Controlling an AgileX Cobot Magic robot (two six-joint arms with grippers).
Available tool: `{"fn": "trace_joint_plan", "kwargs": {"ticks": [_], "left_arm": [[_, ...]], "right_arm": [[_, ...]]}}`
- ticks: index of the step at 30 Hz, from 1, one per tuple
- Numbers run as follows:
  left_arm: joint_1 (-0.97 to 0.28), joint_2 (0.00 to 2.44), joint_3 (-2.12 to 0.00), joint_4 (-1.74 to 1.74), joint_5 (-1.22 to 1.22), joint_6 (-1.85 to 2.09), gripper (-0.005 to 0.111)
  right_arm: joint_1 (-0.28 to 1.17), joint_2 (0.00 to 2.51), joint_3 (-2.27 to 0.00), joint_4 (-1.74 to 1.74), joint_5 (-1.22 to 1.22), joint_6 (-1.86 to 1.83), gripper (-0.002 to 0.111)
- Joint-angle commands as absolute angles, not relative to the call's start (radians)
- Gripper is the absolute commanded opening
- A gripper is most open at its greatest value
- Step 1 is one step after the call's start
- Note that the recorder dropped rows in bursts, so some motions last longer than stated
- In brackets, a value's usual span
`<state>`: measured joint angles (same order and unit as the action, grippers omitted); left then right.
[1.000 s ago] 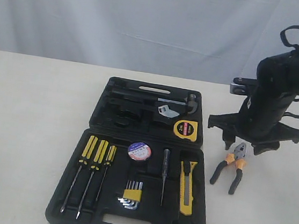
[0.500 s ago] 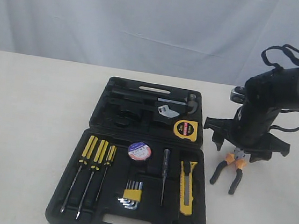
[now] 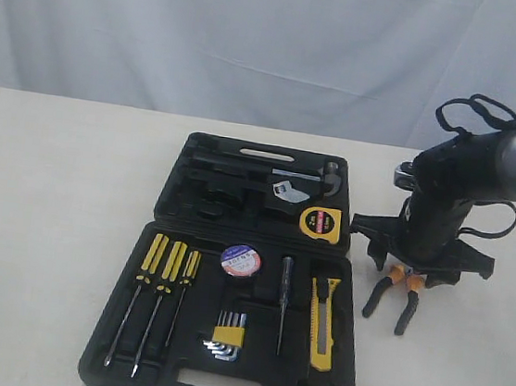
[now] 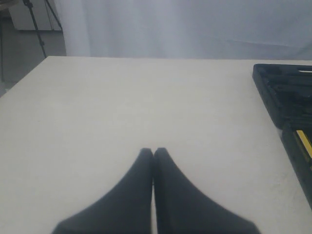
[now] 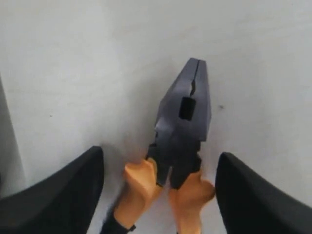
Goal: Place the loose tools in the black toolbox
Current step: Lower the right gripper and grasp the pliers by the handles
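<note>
The pliers (image 3: pixel 406 308) hide their head beneath the right hand (image 3: pixel 415 267) — handles run off the right wrist view's edge.

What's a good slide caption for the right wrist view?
Open right end effector straddles the orange-handled pliers lying on the pale table, not yet gripping them.

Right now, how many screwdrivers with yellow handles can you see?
3. All lie side by side at the left end of the black toolbox's near half: left screwdriver, middle screwdriver, right screwdriver. None looks hidden.
</note>
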<state>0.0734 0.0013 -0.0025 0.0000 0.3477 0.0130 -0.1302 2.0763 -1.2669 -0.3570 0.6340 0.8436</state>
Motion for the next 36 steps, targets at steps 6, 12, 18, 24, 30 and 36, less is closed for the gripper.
{"fn": "trace_joint_plan", "kwargs": {"ticks": [6,12,18,24,30,36], "left_arm": [[0.069,0.0,0.0,0.0,0.342,0.007,0.0],[0.069,0.0,0.0,0.0,0.342,0.007,0.0],[0.069,0.0,0.0,0.0,0.342,0.007,0.0],[0.069,0.0,0.0,0.0,0.342,0.007,0.0],[0.069,0.0,0.0,0.0,0.342,0.007,0.0],[0.069,0.0,0.0,0.0,0.342,0.007,0.0]], "right_arm": [[-0.138,2.077,-1.247,-0.372,0.647,0.864,0.048],[-0.138,2.077,-1.247,-0.372,0.692,0.839,0.048],[-0.138,2.077,-1.247,-0.372,0.716,0.808,0.048],[-0.138,2.077,-1.247,-0.387,0.716,0.784,0.033],[-0.138,2.077,-1.249,-0.403,0.722,0.776,0.025],[-0.133,2.015,-1.249,-0.379,0.738,0.733,0.025]]}}
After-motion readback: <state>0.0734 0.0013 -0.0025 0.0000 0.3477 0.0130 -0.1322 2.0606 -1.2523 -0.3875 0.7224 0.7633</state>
